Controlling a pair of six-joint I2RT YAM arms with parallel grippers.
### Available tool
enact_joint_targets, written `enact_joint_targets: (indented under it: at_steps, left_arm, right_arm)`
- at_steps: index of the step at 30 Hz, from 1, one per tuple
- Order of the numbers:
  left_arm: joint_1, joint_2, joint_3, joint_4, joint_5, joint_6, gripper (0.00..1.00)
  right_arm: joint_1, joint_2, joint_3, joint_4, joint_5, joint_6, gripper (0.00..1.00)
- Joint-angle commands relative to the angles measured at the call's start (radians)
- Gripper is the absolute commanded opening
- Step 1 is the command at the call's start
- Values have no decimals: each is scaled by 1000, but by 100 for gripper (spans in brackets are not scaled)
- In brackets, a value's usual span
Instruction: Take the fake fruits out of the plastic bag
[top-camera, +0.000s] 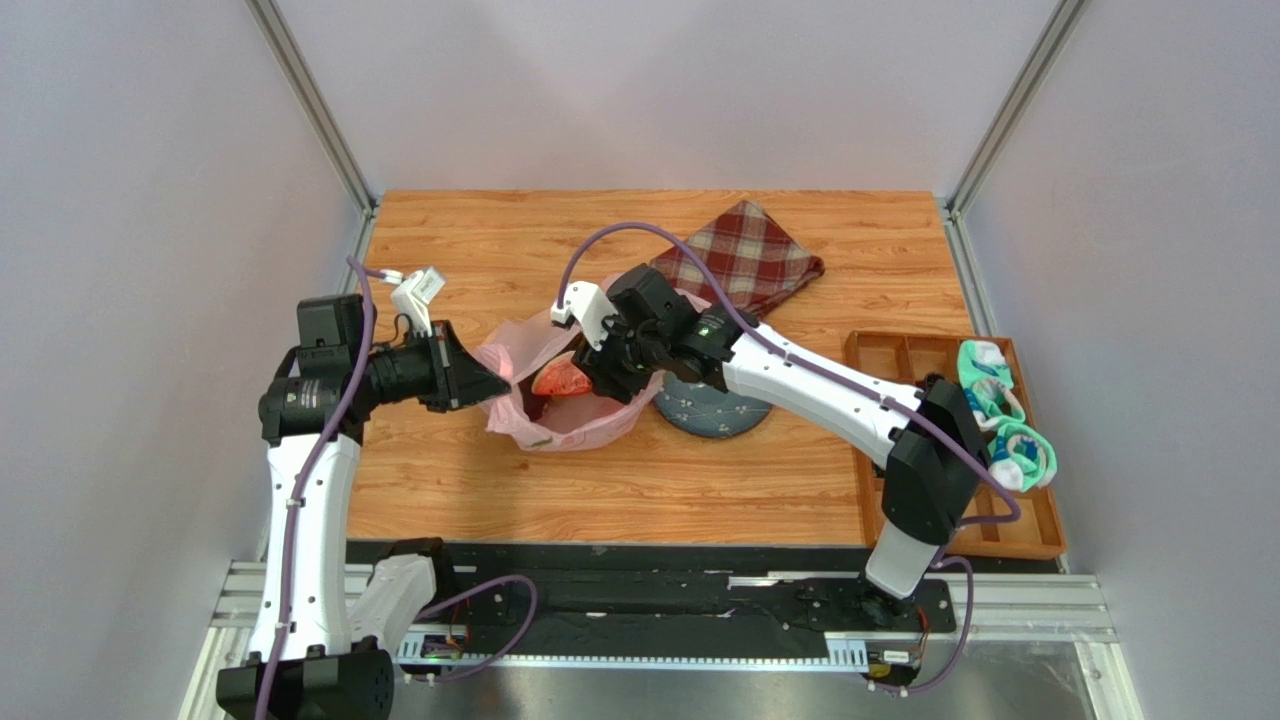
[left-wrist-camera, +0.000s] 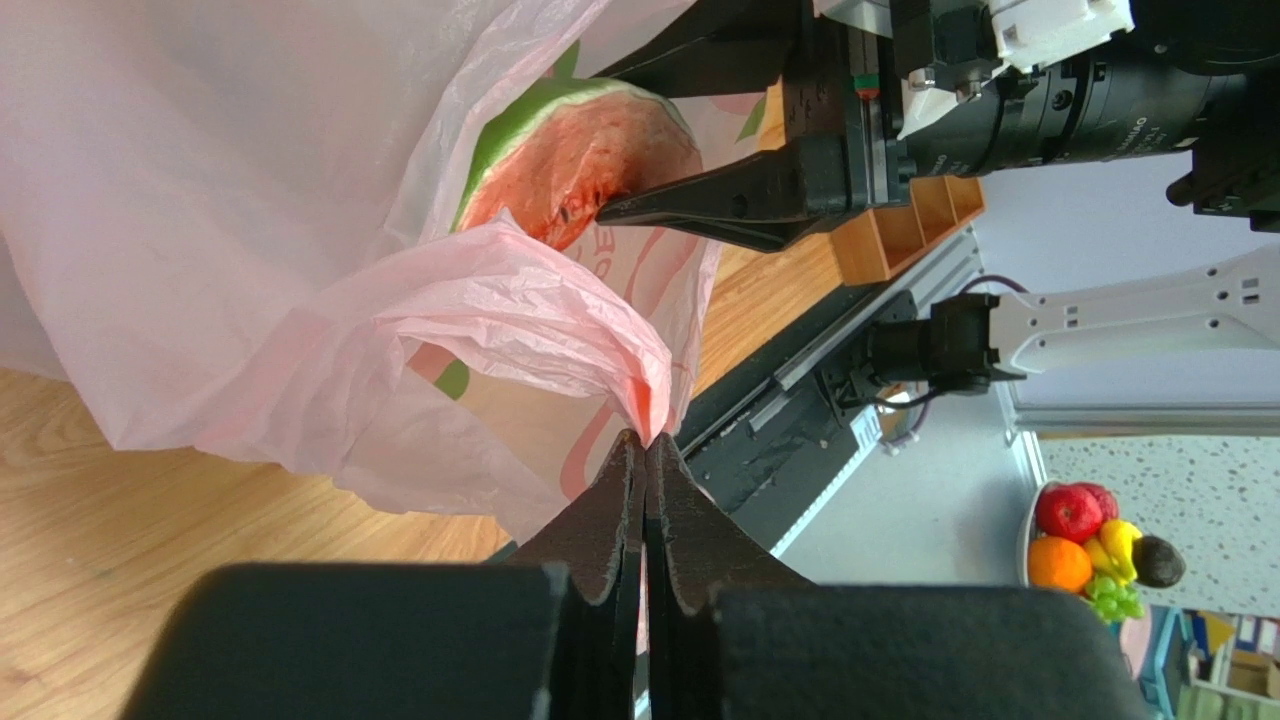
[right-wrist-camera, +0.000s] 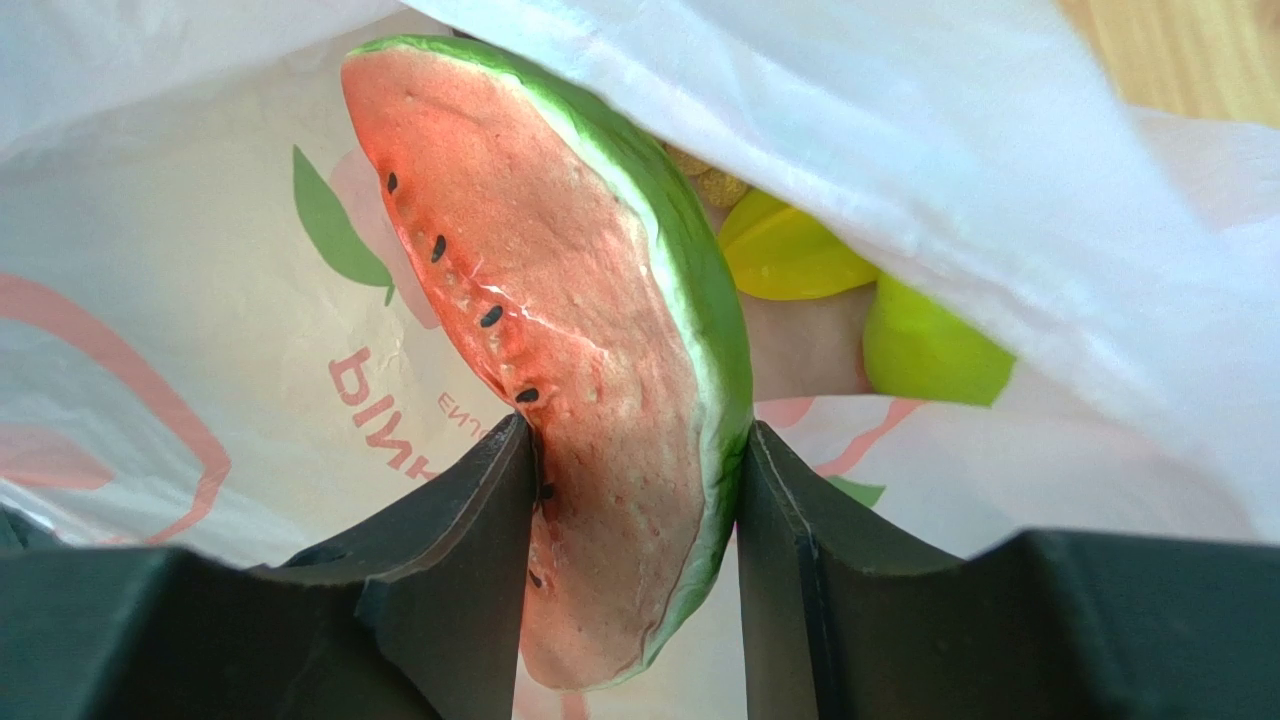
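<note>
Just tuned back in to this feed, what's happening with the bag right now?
The left gripper is shut on the edge of the pink plastic bag, holding its mouth up and open. The right gripper has reached inside and is shut on the watermelon slice, which is not yet out of the bag. A yellow fruit and a green fruit lie deeper inside.

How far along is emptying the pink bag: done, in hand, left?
Done: the left tool pinches the pink bag at its edge; no fruit looks taken out yet. In hand: the right tool grips the watermelon slice inside the bag's mouth. Left: a yellow fruit and a green fruit deeper in, maybe more.
</note>
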Motion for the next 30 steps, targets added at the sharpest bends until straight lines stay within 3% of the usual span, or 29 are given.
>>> enact_joint_targets:
  at_steps: [1,8,14,16,20,23,25,30]
  left_arm:
    - [6,-17,54,37,-29,-19,0]
    - [6,0,43,65,-62,-31,0]
    - [8,8,32,94,-62,-56,0]
    - [6,9,34,102,-56,-67,0]
    - [6,8,38,112,-56,-77,0]
    - [6,0,43,108,-56,-82,0]
    - [9,-5,44,105,-54,-79,0]
    - [17,-24,35,85,-63,-70,0]
  right_arm:
    - [-9,-55,3,1,-25,-43,4]
    - [-217,-295,85,10,-235,0,1]
    - [-461,-397,147,100,-102,169,0]
    - [-518,-411,72,103,10,196,0]
    - [-716,-376,-78,26,51,315,0]
    - [-730,-270,-123,-134,30,309,3]
    - [-730,-245,-205,-127,-111,319,7]
    - [-713,-175,-292,-70,-146,338,5]
